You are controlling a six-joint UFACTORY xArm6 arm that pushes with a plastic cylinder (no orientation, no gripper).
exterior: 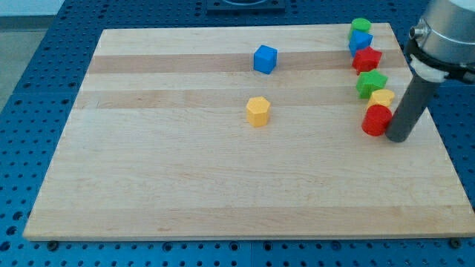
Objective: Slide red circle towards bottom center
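Red circle touching my tip, yellow block.

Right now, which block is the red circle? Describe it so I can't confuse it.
Look at the column of blocks along the wooden board's right edge. The red circle is the lowest one, just under the yellow block, with my tip against its right side. The red star sits higher.
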